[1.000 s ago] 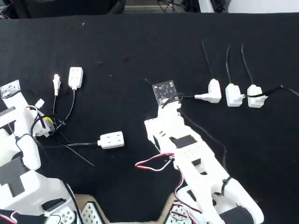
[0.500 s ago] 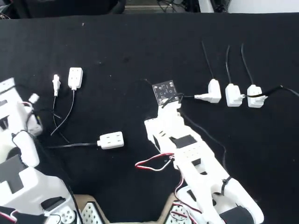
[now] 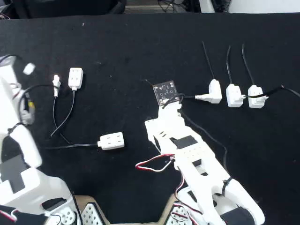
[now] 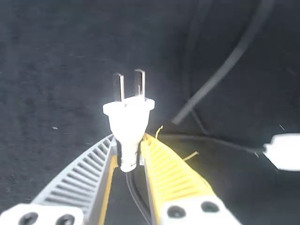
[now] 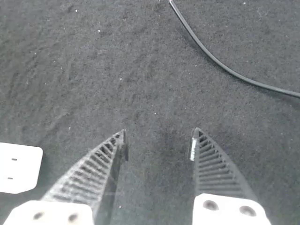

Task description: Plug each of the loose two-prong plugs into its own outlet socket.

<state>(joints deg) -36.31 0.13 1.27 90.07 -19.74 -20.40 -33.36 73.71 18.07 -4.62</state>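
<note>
Black, fibrous cloth covers the desk. Left gripper clamps a white moulded two-prong plug by its body, flat metal prongs outward, above the desk's left edge. Right gripper, ribbed jaws spread, holds nothing mid-desk. A white rectangular outlet socket lies between the arms.

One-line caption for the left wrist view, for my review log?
Left pincer grips a white two-prong plug, prongs pointing away, over the black table.

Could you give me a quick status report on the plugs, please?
Left gripper shut on two-prong plug, prongs free. Right gripper open over bare cloth, outlet socket beside it. Black cable lies beyond the plug.
</note>
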